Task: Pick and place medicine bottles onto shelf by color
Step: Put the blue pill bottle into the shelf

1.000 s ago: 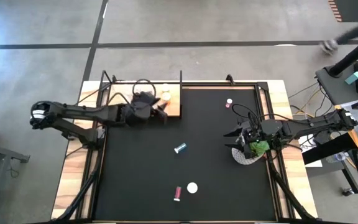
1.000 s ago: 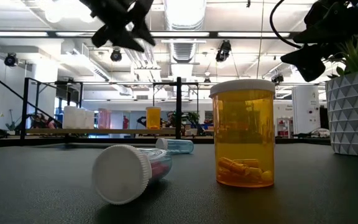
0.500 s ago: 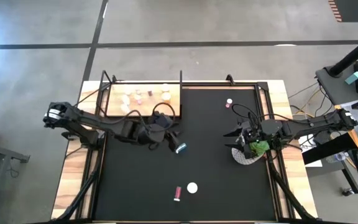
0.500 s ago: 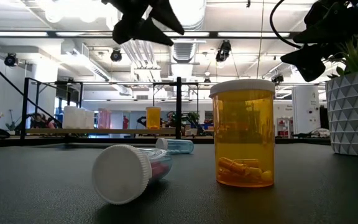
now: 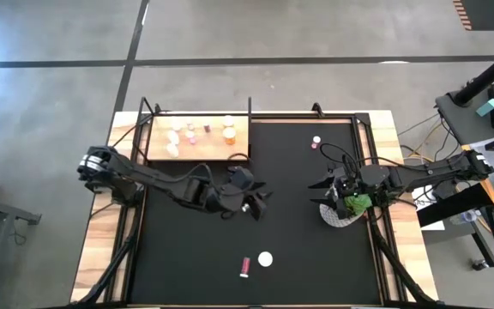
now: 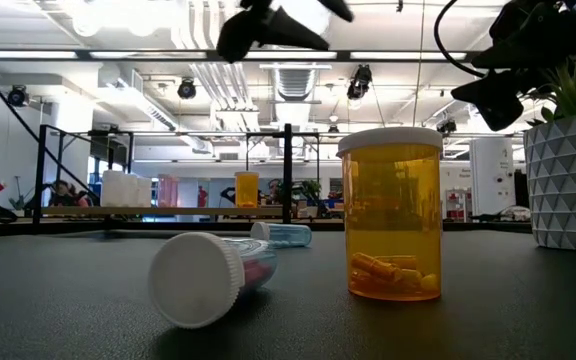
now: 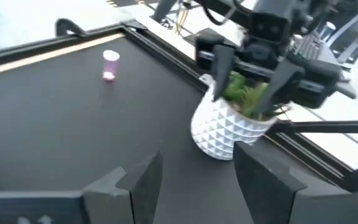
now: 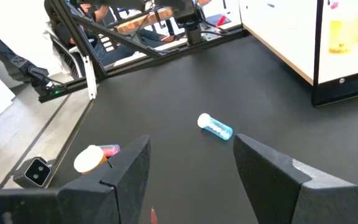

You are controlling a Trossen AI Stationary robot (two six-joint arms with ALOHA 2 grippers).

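Near the middle of the counter (image 5: pixel 187 257), the blue bottle (image 8: pixel 215 126) lies on its side, and this is the one the coming pick seems to turn on. From above it is hidden under the left gripper (image 5: pixel 258 199), so the fingers hang almost directly over it, high off the counter. The left fingers (image 7: pixel 145 183) stand apart with nothing between them. They face right, toward the plant pot (image 7: pixel 227 129), not down at the bottle.

The bottle's long axis runs slantwise across the counter, with the white cap end pointing away from the right arm. To close across the body, the left fingers would likely need to tip downward and turn so they straddle that axis.

The right gripper (image 5: pixel 328 193) hovers above the plant pot at the right side, fingers apart and empty. It is well apart from the blue bottle, so the left arm is plainly the nearer.

The shelf (image 5: pixel 157 154) sits at the far left, already carrying several bottles, behind the left arm's reach. Other loose bottles are an upright pink bottle (image 7: pixel 110 64) at far right, and a toppled pink-filled bottle (image 5: pixel 243 268) beside an upright orange bottle (image 6: pixel 389 215) at the near edge.
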